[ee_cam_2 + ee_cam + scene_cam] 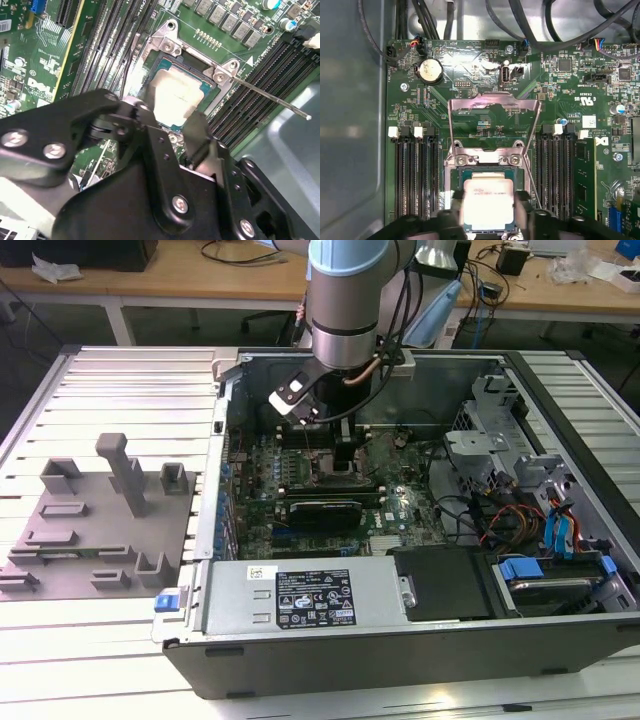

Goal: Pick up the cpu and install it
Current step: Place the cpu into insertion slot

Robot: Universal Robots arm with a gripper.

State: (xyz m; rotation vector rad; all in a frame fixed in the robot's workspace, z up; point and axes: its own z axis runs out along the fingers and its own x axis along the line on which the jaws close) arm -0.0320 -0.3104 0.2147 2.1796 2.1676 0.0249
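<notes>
The cpu (488, 200), a flat square chip with a silver-grey lid and a green rim, lies in the socket on the green motherboard (470, 75) inside the open computer case. My gripper (488, 214) reaches down over it, one black finger beside each of two opposite edges, closing on the chip. In the second wrist view the cpu (176, 92) sits level inside the socket frame between the fingertips (197, 125). The metal load plate (494, 100) stands raised and the thin latch lever (270, 97) sticks out to the side. In the exterior view the gripper (343, 465) hangs low over the board.
Memory slots (415, 170) flank the socket on both sides. A power supply (300, 600) lines the case's near side, with drive cages and cables (520, 480) at the exterior view's right. A grey fixture plate with blocks (95, 530) lies outside the case at the exterior view's left.
</notes>
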